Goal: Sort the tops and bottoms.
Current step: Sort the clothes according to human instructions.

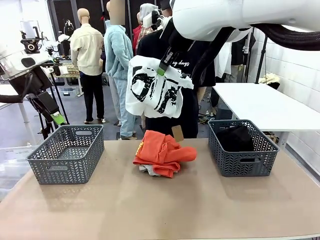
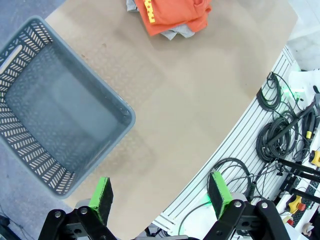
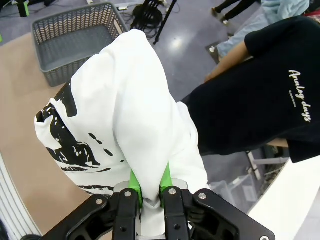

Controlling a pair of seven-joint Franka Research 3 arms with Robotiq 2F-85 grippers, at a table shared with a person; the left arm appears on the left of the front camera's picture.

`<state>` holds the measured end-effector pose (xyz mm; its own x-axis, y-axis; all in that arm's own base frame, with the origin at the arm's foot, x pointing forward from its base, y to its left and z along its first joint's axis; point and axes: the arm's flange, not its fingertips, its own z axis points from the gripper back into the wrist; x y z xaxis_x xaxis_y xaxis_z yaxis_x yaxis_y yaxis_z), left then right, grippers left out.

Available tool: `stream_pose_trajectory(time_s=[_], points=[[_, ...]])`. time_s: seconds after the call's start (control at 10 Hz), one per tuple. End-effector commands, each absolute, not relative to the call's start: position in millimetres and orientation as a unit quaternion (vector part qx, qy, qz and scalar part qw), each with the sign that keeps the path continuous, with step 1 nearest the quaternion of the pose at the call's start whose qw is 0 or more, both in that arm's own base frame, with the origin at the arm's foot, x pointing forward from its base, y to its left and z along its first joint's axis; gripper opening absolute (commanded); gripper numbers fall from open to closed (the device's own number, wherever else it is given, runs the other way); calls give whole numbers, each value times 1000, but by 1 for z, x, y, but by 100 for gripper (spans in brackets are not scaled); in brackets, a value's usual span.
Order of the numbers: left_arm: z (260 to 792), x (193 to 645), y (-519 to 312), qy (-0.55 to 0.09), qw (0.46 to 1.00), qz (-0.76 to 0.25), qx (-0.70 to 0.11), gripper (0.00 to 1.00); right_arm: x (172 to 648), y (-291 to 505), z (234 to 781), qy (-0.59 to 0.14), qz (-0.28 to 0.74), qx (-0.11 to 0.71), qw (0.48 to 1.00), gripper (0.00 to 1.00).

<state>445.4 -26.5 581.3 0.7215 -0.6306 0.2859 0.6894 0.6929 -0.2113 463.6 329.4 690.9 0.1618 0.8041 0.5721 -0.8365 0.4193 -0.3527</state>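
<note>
The tan desk [image 1: 160, 205] fills the lower half of the front view, and a person in a black T-shirt [image 1: 192, 107] stands at its far edge, upper middle of the frame, partly hidden by the right arm and what it carries. A white table [image 1: 265, 105] stands behind at the right. On the desk sit two grey latticed baskets well apart: the left-hand basket [image 1: 67, 155] at lower left and the right-hand basket [image 1: 243, 150] at lower right, which holds the black garment [image 1: 235, 137] bunched inside. The white T-shirt [image 1: 155, 90] hangs in the air in the upper middle, above the gap between the baskets and in front of the person's chest, its long axis running roughly top to bottom, bunched at the top, the black print facing the camera. Below it, on the middle of the desk, the orange top [image 1: 165, 152] lies in a crumpled heap, on the grey top [image 1: 145, 170], which peeps out at the heap's lower left. The right pincer [image 3: 150, 182] is clenched on the gathered top of the white T-shirt. The left pincer [image 2: 160, 192] is released, its jaws wide apart, above the desk's left edge just beside the left-hand basket.
</note>
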Motion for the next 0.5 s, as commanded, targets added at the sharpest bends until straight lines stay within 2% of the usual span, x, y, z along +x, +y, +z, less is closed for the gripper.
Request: stream_pose_trajectory(time_s=[0.0, 0.4], points=[[582, 445, -26, -97, 916, -359, -153, 100, 466, 329, 695, -372, 537, 24, 756, 0], [582, 445, -26, -97, 916, -359, -153, 100, 466, 329, 695, -372, 537, 24, 756, 0]])
